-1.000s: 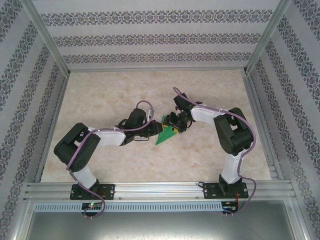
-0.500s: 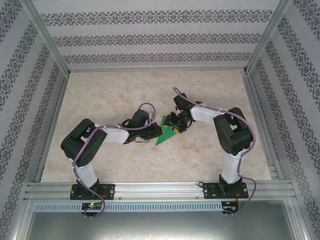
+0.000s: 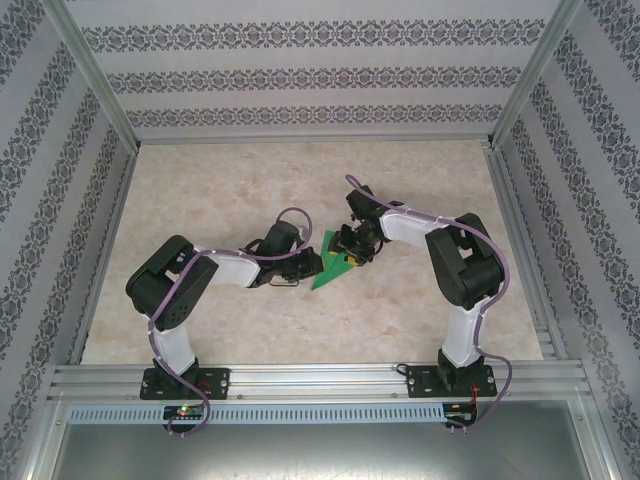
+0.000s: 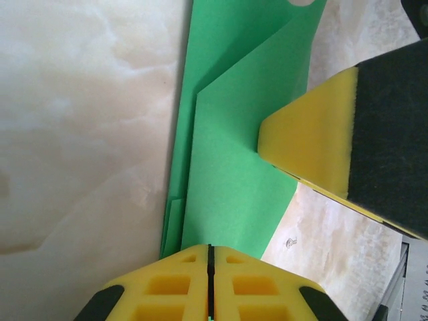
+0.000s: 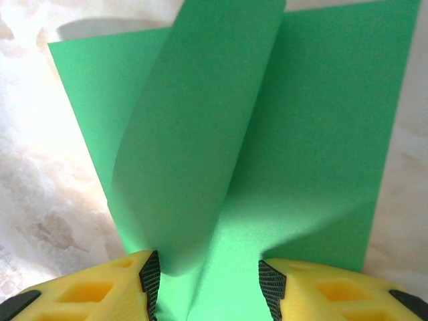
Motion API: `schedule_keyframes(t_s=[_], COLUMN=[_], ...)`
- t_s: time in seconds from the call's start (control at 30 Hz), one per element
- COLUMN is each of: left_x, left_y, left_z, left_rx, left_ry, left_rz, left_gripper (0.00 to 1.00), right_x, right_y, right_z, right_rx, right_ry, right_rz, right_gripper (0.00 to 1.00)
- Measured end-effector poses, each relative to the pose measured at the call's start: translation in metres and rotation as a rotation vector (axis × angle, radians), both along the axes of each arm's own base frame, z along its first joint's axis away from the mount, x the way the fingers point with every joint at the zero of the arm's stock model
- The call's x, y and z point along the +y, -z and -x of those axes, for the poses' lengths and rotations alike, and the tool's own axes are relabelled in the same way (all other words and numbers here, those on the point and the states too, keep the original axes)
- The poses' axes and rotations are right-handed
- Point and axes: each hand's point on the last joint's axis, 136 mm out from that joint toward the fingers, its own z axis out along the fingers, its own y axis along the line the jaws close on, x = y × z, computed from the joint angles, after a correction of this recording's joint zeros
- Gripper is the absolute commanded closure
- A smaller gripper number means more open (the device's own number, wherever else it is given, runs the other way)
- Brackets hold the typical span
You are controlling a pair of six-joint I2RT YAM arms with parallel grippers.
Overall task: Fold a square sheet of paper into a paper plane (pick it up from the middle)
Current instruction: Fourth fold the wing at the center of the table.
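Green paper (image 3: 331, 272), partly folded into a pointed wedge, is lying at the middle of the table (image 3: 200, 190) between both arms. The left gripper (image 4: 208, 267) is meeting its edge with fingers pressed together. The right gripper (image 5: 208, 275) is standing with fingers apart, a curled flap (image 5: 194, 147) rising between them.

**Layout at centre of tabletop (image 3: 230, 190)**
Flat on tabletop, about midway between left and right edges and well apart from far edge: sheet of paper (image 3: 330, 273). Just left of it, touching its left border: left gripper (image 3: 314, 262). Over its right part, with a raised flap between the fingers: right gripper (image 3: 352, 252). At near edge: left arm base (image 3: 185, 382) toward left corner, right arm base (image 3: 450, 380) toward right corner.
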Motion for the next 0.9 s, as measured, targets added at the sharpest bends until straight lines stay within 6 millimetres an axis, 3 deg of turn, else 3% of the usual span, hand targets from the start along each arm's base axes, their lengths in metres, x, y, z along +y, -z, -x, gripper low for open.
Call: schedule_keyframes(t_s=[0.23, 0.5, 0.9], left_x=[0.001, -0.006, -0.017], left_y=[-0.004, -0.040, -0.035], left_z=[0.001, 0.003, 0.016], left_rx=[-0.001, -0.056, -0.001], left_ry=[-0.002, 0.016, 0.040], left_rz=[-0.002, 0.057, 0.072], left_gripper=[0.80, 0.78, 0.78], right_x=[0.000, 0.000, 0.000], right_y=[0.001, 0.001, 0.001], right_z=[0.000, 0.000, 0.001], right_rx=[0.002, 0.005, 0.009], right_ry=[0.000, 0.000, 0.000], right_rz=[0.001, 0.003, 0.005], right_gripper=[0.51, 0.52, 0.52])
